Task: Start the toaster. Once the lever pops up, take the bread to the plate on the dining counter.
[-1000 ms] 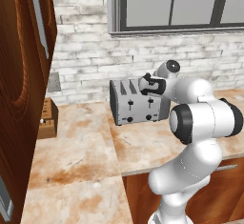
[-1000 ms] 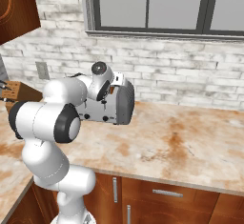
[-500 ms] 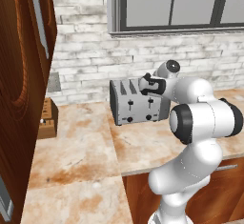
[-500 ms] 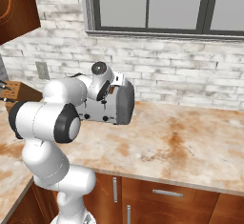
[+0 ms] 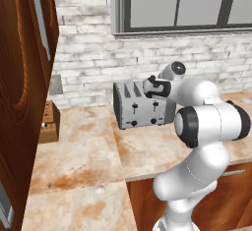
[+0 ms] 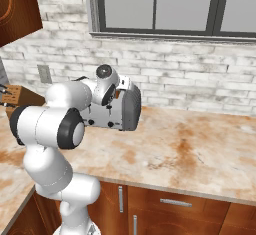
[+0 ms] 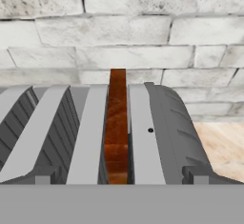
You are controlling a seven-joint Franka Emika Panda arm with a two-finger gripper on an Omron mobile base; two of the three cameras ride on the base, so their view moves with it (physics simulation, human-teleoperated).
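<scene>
Left base view, far left: a wooden cabinet (image 5: 22, 87) fills the near edge. Right of it a small brown block (image 5: 48, 123) sits on the tabletop (image 5: 83, 161) against the brick wall (image 5: 83, 53), under a grey outlet (image 5: 55, 84).

Centre: the toaster (image 5: 140, 106) stands on the tabletop by the wall, front towards the cameras — two slider tracks, dark knobs low on the front.

The arm reaches over the toaster's right end. End effector (image 5: 150, 86) sits at the toaster's top right edge; fingers spread wide, nothing between them. Contact with the toaster cannot be told.

Hand view: looking along the toaster top, slots running away towards the brick. The bread (image 7: 116, 123) stands upright in the rightmost slot — brown, its far end above the toaster's top edge.

Right base view: toaster (image 6: 127, 110) half hidden behind the arm, with open tabletop (image 6: 195, 154) stretching right. A dark-framed window (image 6: 165, 9) is above on the wall.
</scene>
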